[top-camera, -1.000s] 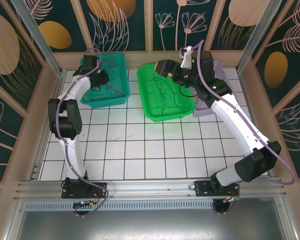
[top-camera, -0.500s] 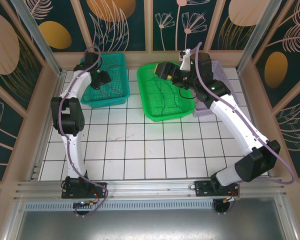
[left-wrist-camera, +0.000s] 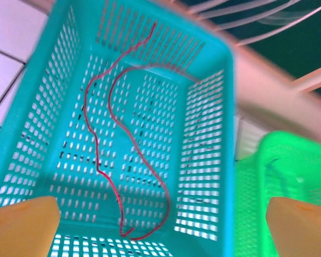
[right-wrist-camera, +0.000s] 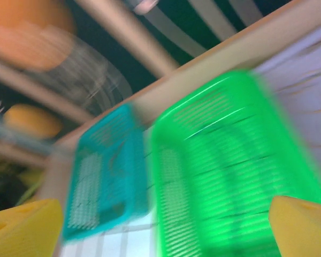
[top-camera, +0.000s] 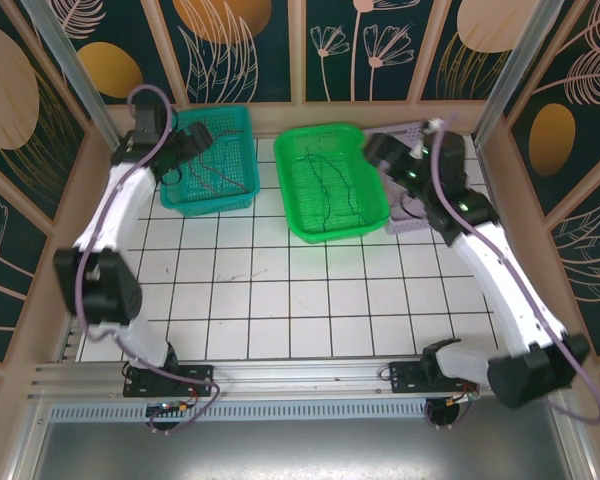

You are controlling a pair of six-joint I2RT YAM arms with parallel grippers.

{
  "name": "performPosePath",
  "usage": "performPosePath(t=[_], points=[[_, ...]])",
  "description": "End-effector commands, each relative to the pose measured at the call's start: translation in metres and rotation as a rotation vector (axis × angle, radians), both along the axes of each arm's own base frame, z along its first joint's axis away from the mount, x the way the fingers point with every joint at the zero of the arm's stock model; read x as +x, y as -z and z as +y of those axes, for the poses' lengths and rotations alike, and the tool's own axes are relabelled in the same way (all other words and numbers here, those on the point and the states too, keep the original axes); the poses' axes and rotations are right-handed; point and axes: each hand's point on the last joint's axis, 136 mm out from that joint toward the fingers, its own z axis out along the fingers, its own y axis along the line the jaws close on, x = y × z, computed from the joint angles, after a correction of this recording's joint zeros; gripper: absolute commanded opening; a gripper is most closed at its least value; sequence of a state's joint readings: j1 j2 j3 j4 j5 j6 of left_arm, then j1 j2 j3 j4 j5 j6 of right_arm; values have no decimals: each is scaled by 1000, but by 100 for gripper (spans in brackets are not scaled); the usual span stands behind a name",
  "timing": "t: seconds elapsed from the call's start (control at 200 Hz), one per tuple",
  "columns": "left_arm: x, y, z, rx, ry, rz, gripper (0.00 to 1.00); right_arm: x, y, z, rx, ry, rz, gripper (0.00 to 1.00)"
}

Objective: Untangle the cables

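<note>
Finding a red cable (left-wrist-camera: 99,163) lying loose on the floor of the teal basket (left-wrist-camera: 214,134), running down its length in two long wavy strands and bending back on itself at the near end.

Seeing, from the top view, more of the cables (top-camera: 325,190), thin and dark, trailing lengthwise along the floor of the green basket (top-camera: 332,236). Not managing to tell at that size whether these strands are crossing one another.

Noting the green basket sitting just right of the teal one, near it but apart, both at the far end of the white gridded tabletop (top-camera: 280,300). Catching a lilac basket (top-camera: 408,224) right beside the green one, partly hidden behind the right arm.

Looking down through the left claw (left-wrist-camera: 161,214), hanging above the near end of the teal basket, its yellow fingers (left-wrist-camera: 21,227) spread to the corners of the view and pinching nothing, with the red cable lying below and untouched.

Reading the right claw (right-wrist-camera: 163,211) as spread wide too, gripping nothing, hovering by the far right rim of the green basket. Getting only heavy blur from the right wrist view.
</note>
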State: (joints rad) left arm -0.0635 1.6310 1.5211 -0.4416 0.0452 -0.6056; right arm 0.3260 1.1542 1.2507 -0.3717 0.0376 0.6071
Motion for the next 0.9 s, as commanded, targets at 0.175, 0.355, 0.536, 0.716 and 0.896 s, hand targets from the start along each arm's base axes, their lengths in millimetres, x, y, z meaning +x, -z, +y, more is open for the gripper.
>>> performPosePath(t=[0.175,0.355,0.536,0.716,0.896], points=[[-110,9,61,125,-421,-226,99,-38,70,-132,-495,458,-56,99],[-141,71,73,452,-289,-234,99,-38,148,-126,-579,354,-153,99],[-140,109,80,548,-260,-292,99,-29,188,-118,-578,291,-240,99],[-105,126,88,531,-236,-317,99,-8,204,-120,-552,262,-262,99],[-78,134,88,546,-176,-336,99,9,208,-118,-607,202,-295,99]])
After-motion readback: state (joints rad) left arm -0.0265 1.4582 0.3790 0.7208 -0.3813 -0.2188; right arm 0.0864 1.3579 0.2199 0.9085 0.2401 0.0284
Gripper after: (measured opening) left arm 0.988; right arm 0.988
